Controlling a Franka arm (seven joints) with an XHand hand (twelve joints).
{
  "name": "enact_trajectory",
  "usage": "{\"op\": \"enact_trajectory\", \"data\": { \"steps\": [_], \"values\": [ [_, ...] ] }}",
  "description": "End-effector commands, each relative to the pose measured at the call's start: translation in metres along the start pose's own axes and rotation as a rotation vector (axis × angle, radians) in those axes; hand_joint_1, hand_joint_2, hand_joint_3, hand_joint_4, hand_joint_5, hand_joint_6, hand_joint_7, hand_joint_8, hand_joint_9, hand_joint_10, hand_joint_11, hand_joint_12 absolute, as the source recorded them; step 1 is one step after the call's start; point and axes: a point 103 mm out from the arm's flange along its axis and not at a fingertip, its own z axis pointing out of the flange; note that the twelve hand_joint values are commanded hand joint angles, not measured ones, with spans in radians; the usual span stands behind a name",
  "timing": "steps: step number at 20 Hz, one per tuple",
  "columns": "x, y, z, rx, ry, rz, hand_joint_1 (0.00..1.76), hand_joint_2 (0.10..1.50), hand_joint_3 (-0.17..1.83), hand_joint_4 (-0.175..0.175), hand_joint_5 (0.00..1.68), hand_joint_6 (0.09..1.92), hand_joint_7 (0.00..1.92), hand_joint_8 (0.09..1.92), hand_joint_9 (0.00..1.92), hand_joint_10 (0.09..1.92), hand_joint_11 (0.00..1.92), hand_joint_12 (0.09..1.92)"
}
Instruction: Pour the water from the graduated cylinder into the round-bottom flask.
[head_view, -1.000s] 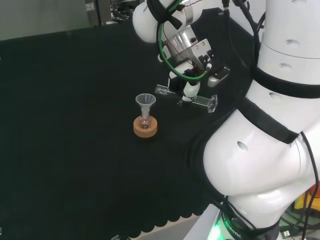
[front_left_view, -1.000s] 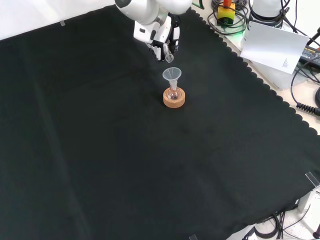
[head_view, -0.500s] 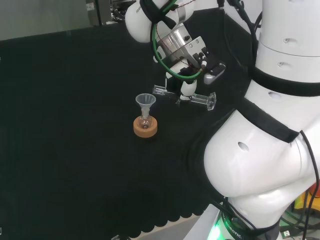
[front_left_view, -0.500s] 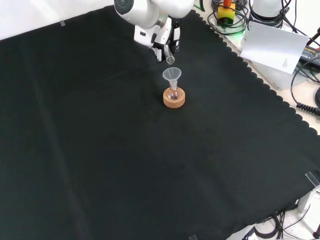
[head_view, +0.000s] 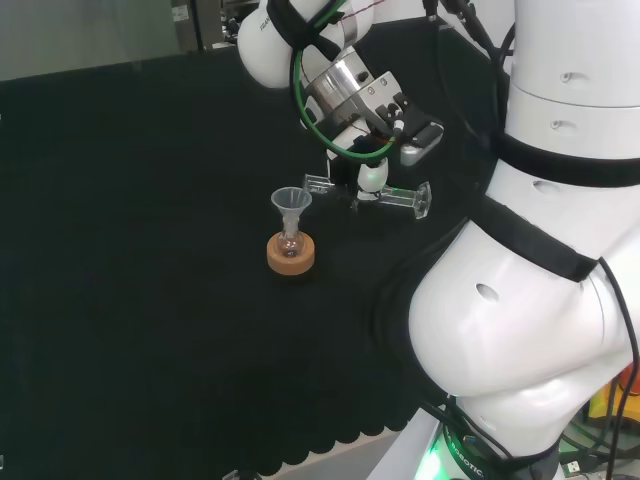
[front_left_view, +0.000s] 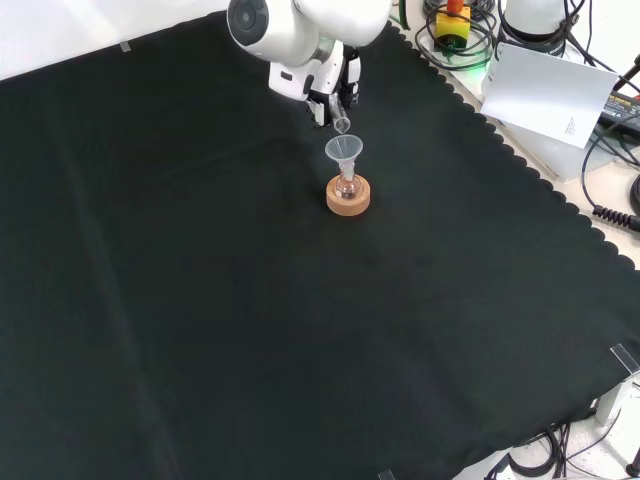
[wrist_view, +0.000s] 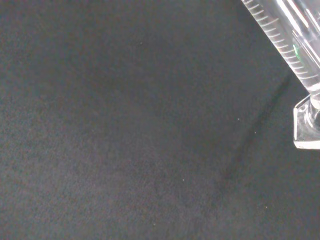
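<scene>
A small round-bottom flask (head_view: 290, 241) stands in a cork ring (head_view: 290, 254) with a clear funnel (head_view: 291, 201) in its neck. In the head view my hand (head_view: 371, 176) is shut on the clear graduated cylinder (head_view: 402, 197), which lies almost level above the cloth. Its mouth points at the funnel from just to the right, its foot away from it. In the front view the hand (front_left_view: 322, 86) is just beyond the funnel (front_left_view: 344, 150), and the cylinder's mouth (front_left_view: 341, 123) hangs close above the rim. The wrist view has the cylinder's scale (wrist_view: 280, 40) and foot (wrist_view: 306, 122).
In the head view the arm's white links (head_view: 540, 300) stand to the right. The front view has a white sheet (front_left_view: 545, 90) and cables (front_left_view: 455, 45) beyond the cloth's scalloped edge at the upper right. Black cloth (front_left_view: 200, 300) stretches wide around the flask.
The hand has carried the cylinder to the left in the head view, bringing its mouth nearer the funnel. The flask and its stand have not moved.
</scene>
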Motion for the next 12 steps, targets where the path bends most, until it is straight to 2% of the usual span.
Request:
{"op": "enact_trajectory", "data": {
  "steps": [1,12],
  "values": [
    [-0.0011,0.0019,-0.0015,0.040,-0.015,0.023,1.10,1.16,0.00,-0.094,0.91,1.12,1.23,0.37,1.45,0.09,1.31,0.73],
    [-0.0044,-0.0033,-0.0098,0.048,-0.055,0.043,1.10,1.16,0.00,-0.093,0.91,1.13,1.23,0.36,1.45,0.09,1.29,0.72]
  ]
}}
